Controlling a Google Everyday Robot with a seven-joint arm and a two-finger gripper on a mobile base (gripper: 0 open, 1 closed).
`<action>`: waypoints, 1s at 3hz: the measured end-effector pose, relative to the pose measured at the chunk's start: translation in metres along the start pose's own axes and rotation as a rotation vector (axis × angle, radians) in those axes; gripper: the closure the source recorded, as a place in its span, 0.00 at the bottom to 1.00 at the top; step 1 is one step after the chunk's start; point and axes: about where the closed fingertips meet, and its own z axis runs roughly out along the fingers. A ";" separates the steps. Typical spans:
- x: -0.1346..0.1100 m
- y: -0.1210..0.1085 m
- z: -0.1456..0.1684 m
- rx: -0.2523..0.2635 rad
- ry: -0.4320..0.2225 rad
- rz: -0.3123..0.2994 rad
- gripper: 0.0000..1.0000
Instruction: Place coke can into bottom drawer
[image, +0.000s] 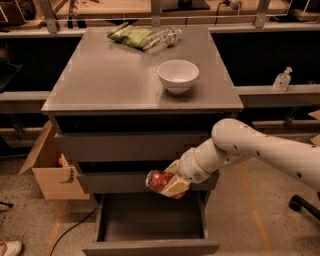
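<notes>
The coke can (158, 180), red-orange with a silvery end, lies sideways in my gripper (169, 184), which is shut on it. The white arm reaches in from the right. The gripper holds the can in front of the middle drawer front, just above the open bottom drawer (150, 224). That drawer is pulled out at the foot of the grey cabinet (100, 85), and its grey boxy interior shows nothing inside.
On the cabinet top stand a white bowl (178, 75), a green snack bag (131, 36) and a clear plastic bottle (162, 38). A cardboard box (50, 170) sits on the floor at the left. A small bottle (282, 79) stands on a shelf at the right.
</notes>
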 end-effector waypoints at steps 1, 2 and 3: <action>0.034 0.003 0.021 -0.070 -0.005 0.076 1.00; 0.034 0.003 0.021 -0.070 -0.005 0.076 1.00; 0.058 -0.005 0.040 -0.064 0.002 0.110 1.00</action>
